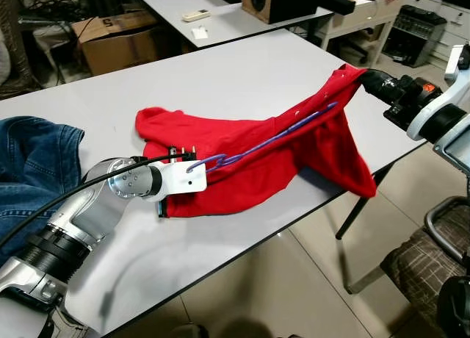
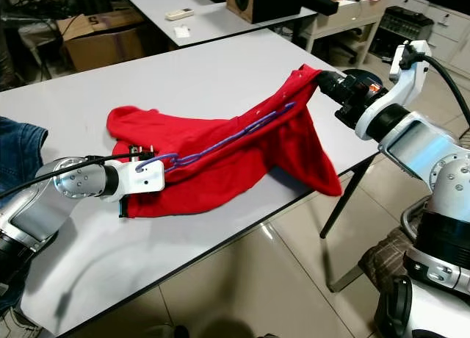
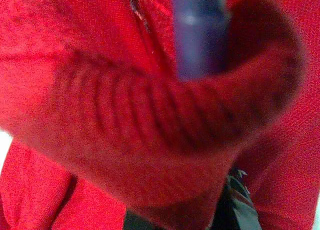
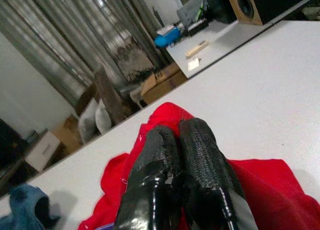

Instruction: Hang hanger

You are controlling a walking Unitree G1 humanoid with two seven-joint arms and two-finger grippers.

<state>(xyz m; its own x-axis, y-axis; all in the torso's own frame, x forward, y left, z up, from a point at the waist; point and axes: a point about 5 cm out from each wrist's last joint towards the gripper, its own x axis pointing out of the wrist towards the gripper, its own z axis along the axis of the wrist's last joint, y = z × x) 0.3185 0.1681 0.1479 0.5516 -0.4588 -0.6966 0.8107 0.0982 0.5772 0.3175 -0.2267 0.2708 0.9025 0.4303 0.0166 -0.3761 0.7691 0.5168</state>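
Threading the purple hanger through the red sweater on the white table, we are lifting one end with the right gripper, fingers pinched together on fabric at 2 o'clock, while the left gripper is working the hem at 8 o'clock; we cannot tell how wide its fingers are. We are judging it best to keep the cloth taut. Blue jeans are lying at 9 o'clock, a chair at 4 o'clock.
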